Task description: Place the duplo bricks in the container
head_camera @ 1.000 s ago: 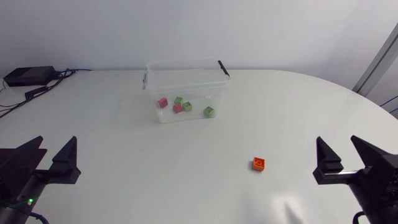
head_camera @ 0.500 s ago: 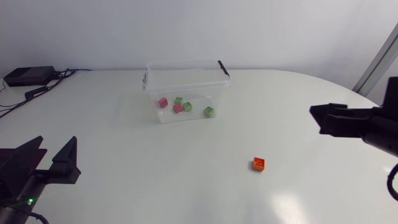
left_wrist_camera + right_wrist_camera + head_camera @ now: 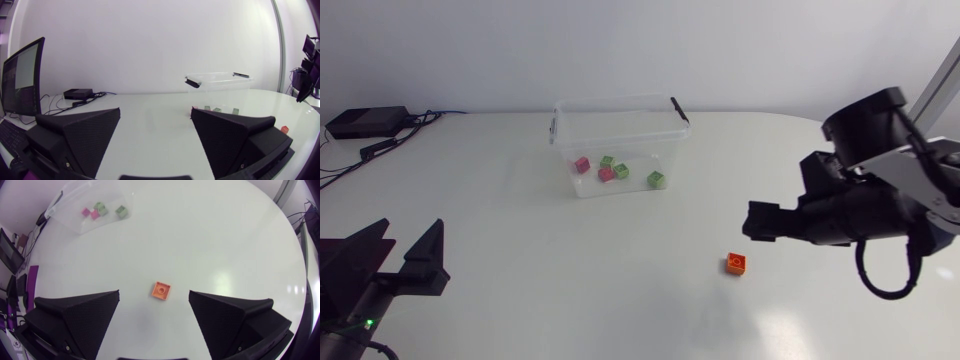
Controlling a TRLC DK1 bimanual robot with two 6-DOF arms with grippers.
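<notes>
A single orange brick [image 3: 736,263] lies on the white table, right of the middle. My right gripper [image 3: 760,224] hangs above it, just to its right, and points down. In the right wrist view the orange brick [image 3: 161,290] lies on the table below the gap between the open fingers [image 3: 80,317], with nothing touching it. The clear container [image 3: 615,125] stands at the back centre without a lid and holds several pink and green bricks [image 3: 621,171]. My left gripper [image 3: 395,262] rests open and empty at the front left, facing the container [image 3: 220,80].
A black box [image 3: 365,122] with cables sits at the table's back left corner. The table's curved edge runs close behind my right arm [image 3: 880,200].
My right arm has risen from its rest at the front right and swung inward, bringing its gripper over the orange brick. The left arm and the bricks have not moved.
</notes>
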